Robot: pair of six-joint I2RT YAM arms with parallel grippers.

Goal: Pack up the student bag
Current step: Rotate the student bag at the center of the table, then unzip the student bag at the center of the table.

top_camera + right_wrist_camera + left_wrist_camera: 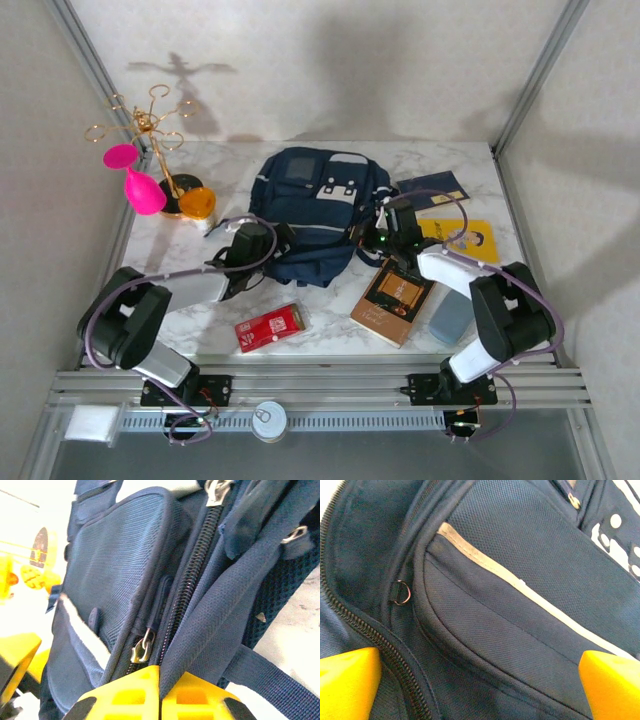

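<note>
Seemingly for unzipping, right fingers clench the student bag beside its zip pull; left fingers released.

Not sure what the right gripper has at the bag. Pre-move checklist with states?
1. Right gripper shut: ok.
2. Zipper pull between its fingers: not ok; it sits just above the closed fingertips.
3. Anything pinched: cannot tell; a strap edge runs down to where the fingers meet.
4. Left gripper open, above the student bag's front pocket: ok.
5. Main zipper open for packing: not ok; teeth look closed.
6. Brown book and red box on the table, outside the bag: ok.
</note>
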